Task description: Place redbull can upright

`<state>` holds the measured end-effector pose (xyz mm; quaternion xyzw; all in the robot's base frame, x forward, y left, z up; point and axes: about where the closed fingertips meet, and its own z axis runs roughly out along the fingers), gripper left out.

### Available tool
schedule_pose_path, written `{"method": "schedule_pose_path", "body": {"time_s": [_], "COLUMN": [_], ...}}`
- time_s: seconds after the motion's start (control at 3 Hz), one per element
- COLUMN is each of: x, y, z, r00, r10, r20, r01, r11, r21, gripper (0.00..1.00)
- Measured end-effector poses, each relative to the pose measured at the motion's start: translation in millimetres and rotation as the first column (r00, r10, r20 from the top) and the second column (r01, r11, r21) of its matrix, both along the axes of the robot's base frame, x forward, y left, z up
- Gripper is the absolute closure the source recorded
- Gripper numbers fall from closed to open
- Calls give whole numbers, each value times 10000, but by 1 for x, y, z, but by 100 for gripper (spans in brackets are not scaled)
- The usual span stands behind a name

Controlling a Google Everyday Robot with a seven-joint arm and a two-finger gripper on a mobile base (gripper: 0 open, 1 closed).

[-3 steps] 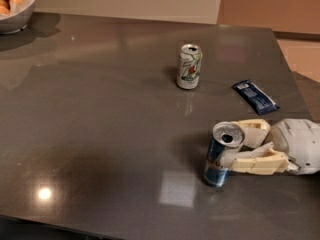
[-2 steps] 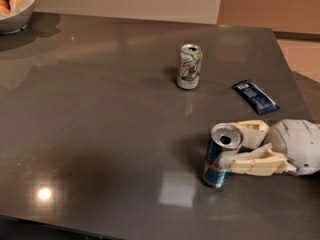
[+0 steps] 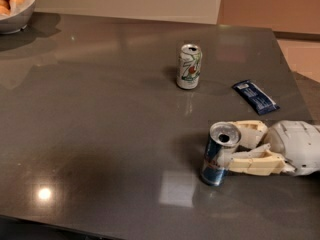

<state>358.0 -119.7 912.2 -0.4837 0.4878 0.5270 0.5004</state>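
Near the right edge of the worktop (image 3: 100,134), the slightly tilted redbull can (image 3: 219,156) was being released by the gripper (image 3: 235,147), jaws opening; hardly anything was changed, so release was judged under way.

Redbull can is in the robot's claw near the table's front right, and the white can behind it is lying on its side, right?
Not quite. The camera view shows the white can standing upright. The gripper is letting go of the redbull can near the table's front right.

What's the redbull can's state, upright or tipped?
Near upright, leaning slightly: redbull can stands base-down on the table, silver top up, gripper releasing it.
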Motion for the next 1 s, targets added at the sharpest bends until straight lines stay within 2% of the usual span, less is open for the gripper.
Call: {"method": "schedule_pose_path", "body": {"time_s": [0.33, 0.67, 1.0], "x": [0, 1, 1], "y": [2, 4, 4], "z": [-2, -2, -2], "r00": [10000, 10000, 10000], "r10": [-83, -73, -73], "r20": [-40, -21, -20], "r01": [83, 73, 73], "r11": [10000, 10000, 10000], "r21": [-31, -52, -53], "gripper": [13, 0, 0]}}
